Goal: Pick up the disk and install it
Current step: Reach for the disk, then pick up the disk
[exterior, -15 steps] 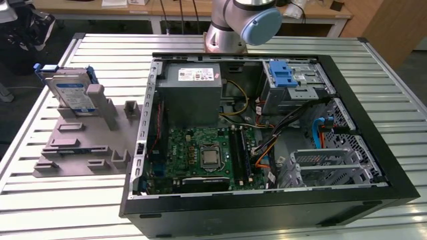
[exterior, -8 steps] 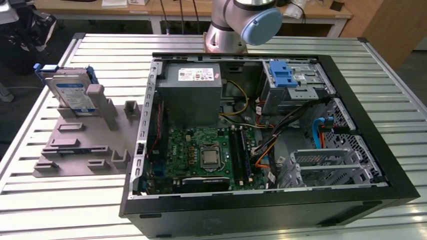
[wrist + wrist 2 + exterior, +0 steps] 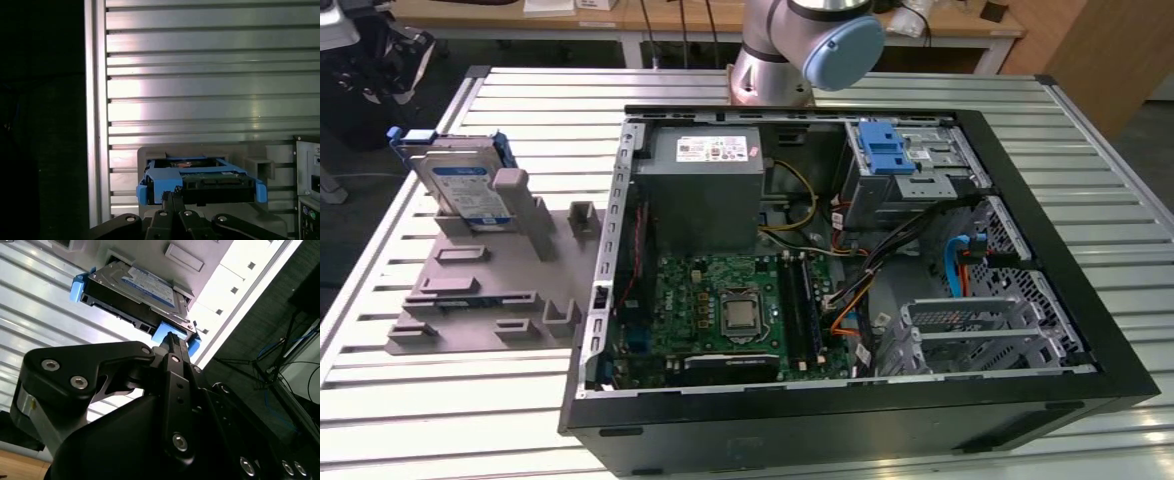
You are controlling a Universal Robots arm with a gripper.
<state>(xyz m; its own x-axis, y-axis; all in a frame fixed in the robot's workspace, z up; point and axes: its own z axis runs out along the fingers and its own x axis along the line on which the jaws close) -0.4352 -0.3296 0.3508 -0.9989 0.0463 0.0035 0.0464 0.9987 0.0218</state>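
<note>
Standing on edge, the silver disk (image 3: 464,185) (blue-framed) seems slightly tilted.

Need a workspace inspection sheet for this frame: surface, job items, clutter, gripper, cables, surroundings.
Surface: slatted metal table carrying an open PC case and a grey holder.
Job's things: disk stands upright in the holder, to the exterior view's left of the case; not installed.
Clutter: nothing seen.
Grippers: gripper has its jaws together with nothing between them. Its tips are close to the disk's blue frame in both wrist views; contact cannot be told.
Cables: cables bundled inside the case.
Surroundings: arm base behind the case, wooden bench beyond.
</note>
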